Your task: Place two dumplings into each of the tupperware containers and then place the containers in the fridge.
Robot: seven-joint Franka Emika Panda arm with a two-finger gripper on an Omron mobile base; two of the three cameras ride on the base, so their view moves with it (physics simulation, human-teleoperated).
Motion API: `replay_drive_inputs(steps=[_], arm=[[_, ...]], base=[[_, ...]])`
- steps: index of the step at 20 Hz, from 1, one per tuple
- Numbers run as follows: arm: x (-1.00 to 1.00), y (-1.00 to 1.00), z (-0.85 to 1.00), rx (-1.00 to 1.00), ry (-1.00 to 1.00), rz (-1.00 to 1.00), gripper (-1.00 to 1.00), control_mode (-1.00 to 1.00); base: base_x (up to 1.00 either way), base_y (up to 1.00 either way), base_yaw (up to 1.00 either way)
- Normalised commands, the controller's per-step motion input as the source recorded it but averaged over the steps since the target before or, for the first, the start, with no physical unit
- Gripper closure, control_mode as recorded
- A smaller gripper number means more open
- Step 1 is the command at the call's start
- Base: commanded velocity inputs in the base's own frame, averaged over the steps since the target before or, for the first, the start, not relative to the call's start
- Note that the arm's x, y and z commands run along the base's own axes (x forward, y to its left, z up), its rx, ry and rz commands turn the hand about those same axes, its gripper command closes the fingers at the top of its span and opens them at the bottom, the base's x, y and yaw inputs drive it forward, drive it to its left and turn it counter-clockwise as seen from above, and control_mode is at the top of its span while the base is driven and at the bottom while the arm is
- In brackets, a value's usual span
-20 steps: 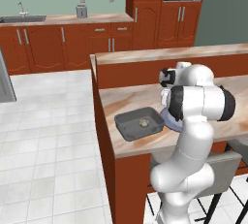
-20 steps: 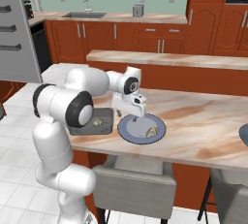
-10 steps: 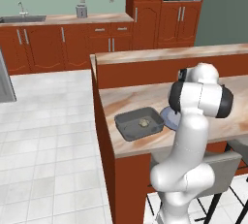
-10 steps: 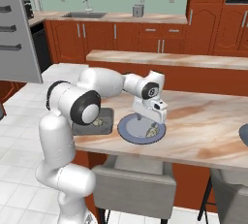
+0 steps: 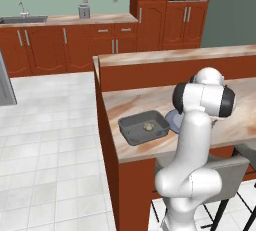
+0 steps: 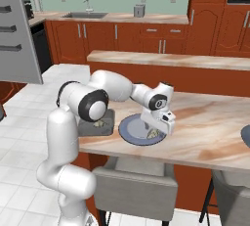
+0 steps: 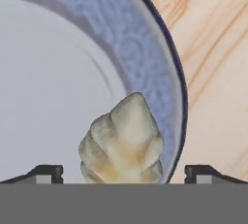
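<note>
Change since a second ago: arm has moved right across the plate and come down, so the gripper [image 6: 155, 133] now sits low over the blue-grey plate [image 6: 131, 133]; base and cameras have not shifted.

Left base view: one dark grey tupperware container [image 5: 131, 124] lies on the marbled counter [image 5: 125, 105], near its front edge, with a single tan dumpling [image 5: 148, 126] inside it. A sliver of the plate [image 5: 173, 121] shows just beside the tray's right end, mostly behind the white arm.

Right base view: the hand is pitched down over the near right part of the plate, with a dumpling [image 6: 153, 134] directly under it. The container [image 6: 105, 124] is partly hidden by the arm's shoulder; the tan lump in it can be seen just behind the elbow. A tall grey fridge [image 6: 18, 29] stands far off at the left, well apart from the counter.

Hand view: a pleated dumpling [image 7: 122, 142] rests on the plate's patterned rim [image 7: 140, 48], close to its edge, lying between the two fingertips [image 7: 46, 172].

Pincer state: jaws spread wide, one on each side of the dumpling, not touching it; nothing gripped.
</note>
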Motion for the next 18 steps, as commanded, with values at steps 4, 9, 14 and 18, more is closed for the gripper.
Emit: replay_drive_inputs(steps=[4,9,14,18], arm=[[0.0,0.0,-0.24,0.0,0.0,0.0,-1.0,-1.0],[0.0,0.0,-0.17,0.0,0.0,0.0,1.0,-1.0],[0.0,0.0,0.0,0.0,0.0,0.0,1.0,-1.0],[0.0,0.0,0.0,0.0,0.0,0.0,1.0,-1.0]], base=[[0.0,0.0,0.0],[0.0,0.0,0.0],[0.0,0.0,0.0],[0.0,0.0,0.0]])
